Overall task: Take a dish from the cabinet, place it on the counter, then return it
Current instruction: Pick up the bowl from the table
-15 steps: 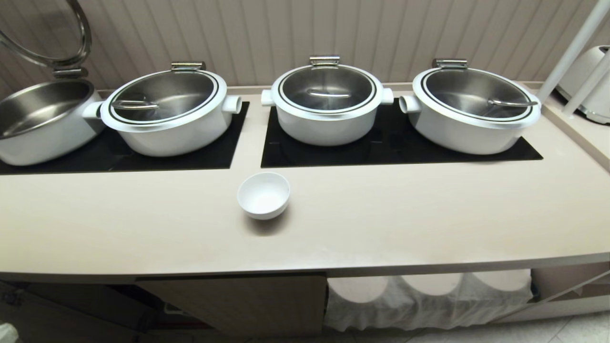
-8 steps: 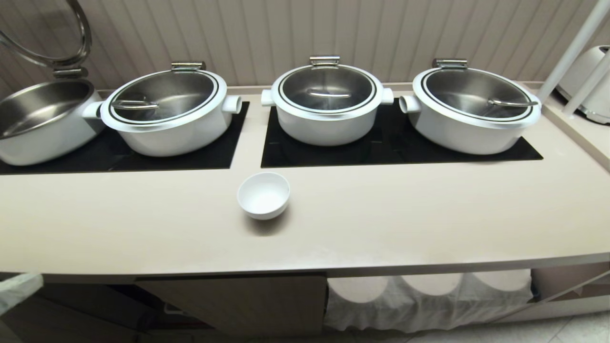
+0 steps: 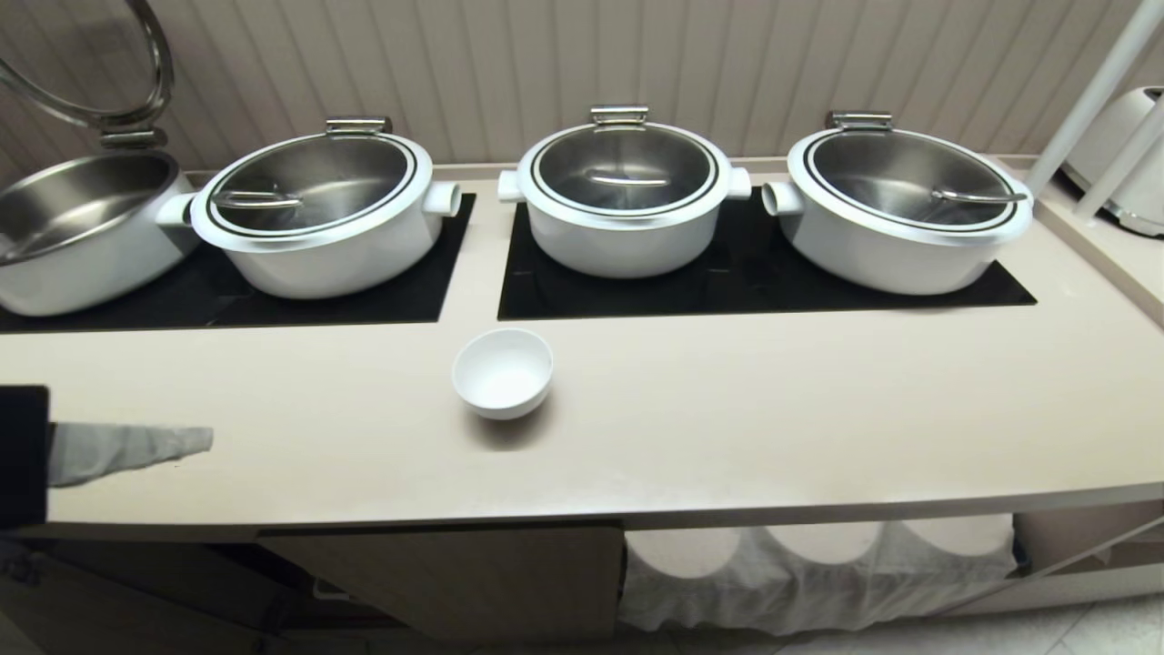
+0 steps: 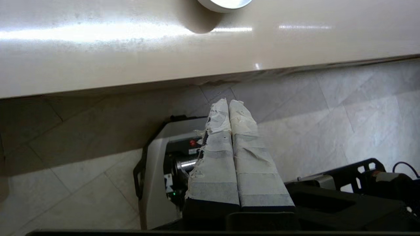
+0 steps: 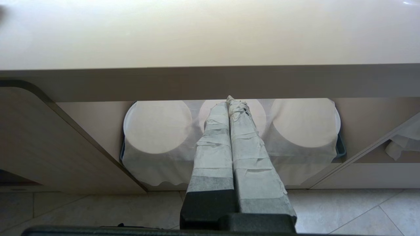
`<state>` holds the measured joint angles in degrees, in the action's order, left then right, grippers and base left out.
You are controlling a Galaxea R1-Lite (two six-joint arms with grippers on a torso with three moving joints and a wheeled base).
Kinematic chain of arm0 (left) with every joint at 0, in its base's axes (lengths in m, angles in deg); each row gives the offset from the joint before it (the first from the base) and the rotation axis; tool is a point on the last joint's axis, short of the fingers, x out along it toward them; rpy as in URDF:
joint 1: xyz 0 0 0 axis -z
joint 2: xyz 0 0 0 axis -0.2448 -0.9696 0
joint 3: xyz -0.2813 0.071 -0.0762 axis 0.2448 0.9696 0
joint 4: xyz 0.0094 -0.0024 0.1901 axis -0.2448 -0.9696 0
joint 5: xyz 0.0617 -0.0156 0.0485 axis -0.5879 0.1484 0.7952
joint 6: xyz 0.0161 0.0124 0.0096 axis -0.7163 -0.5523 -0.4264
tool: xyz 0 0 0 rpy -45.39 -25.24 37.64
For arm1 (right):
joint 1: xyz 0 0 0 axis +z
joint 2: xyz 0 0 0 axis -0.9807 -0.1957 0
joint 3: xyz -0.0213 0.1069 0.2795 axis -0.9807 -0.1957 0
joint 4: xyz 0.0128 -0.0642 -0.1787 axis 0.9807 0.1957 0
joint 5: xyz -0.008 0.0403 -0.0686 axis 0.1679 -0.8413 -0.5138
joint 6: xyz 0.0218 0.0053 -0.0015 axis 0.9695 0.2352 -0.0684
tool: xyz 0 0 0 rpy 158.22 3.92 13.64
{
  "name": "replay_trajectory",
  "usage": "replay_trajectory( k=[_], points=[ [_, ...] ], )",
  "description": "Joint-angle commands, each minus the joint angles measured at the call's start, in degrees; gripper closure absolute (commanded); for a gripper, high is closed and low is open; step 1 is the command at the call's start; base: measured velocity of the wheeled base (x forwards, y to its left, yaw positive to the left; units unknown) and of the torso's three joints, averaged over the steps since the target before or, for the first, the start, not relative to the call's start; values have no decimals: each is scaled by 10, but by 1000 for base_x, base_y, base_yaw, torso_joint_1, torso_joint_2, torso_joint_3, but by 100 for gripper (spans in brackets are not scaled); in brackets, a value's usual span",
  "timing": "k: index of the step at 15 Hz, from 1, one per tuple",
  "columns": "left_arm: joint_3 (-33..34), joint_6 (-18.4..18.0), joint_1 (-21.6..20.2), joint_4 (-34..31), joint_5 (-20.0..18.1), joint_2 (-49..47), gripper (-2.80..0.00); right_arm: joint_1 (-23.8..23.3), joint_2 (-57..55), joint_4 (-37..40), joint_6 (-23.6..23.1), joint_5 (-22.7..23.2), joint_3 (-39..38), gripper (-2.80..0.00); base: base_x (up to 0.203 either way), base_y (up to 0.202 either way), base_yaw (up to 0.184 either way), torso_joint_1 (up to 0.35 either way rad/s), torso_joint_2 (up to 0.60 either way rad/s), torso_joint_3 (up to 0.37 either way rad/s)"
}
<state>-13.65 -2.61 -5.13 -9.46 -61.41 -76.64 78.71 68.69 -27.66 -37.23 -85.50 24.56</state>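
Note:
The dish [image 3: 502, 371], a plain white bowl, stands upright on the cream counter [image 3: 773, 428] just in front of the two black glass panels. My left gripper [image 3: 205, 440] reaches in from the left edge over the counter's front. It is shut and empty, well to the left of the dish. In the left wrist view its taped fingers [image 4: 242, 124] are pressed together, with the dish's rim [image 4: 224, 3] far ahead. The right gripper [image 5: 228, 100] is shut and empty, low before the cabinet [image 5: 49, 141] opening. A cabinet door [image 3: 455, 573] stands open under the counter.
Three lidded white pots [image 3: 623, 196] and one open pot [image 3: 82, 227] sit on the black panels [image 3: 746, 273] behind the dish. Cloth-covered round stacks [image 3: 818, 564] fill the cabinet space below right. A white pole [image 3: 1091, 91] and an appliance [image 3: 1123, 155] stand at the far right.
My left arm has moved in from the left and now reaches over the counter's front left part. The dish has not moved.

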Motion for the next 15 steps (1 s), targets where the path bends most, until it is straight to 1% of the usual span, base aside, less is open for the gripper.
replay_trajectory(
  k=[1,4,6,8,10,12,15],
  points=[
    [-86,2,27,-46,8,-113,0,0,0,0,0,0,0,0,0,0,0,0,0,0],
    [-201,5,58,-128,36,-215,0,0,0,0,0,0,0,0,0,0,0,0,0,0],
    [-272,7,68,-164,65,-285,0,1,0,0,0,0,0,0,0,0,0,0,0,0],
    [-356,8,75,-197,95,-354,0,0,0,-1,0,0,0,0,0,0,0,0,0,0],
    [-422,8,81,-227,121,-412,0,0,0,0,0,0,0,0,0,0,0,0,0,0],
    [-462,13,95,-246,155,-453,0,0,0,0,0,0,0,0,0,0,0,0,0,0],
    [-472,38,123,-250,188,-485,0,0,0,-1,0,0,0,0,0,0,0,0,0,0]
  ],
)
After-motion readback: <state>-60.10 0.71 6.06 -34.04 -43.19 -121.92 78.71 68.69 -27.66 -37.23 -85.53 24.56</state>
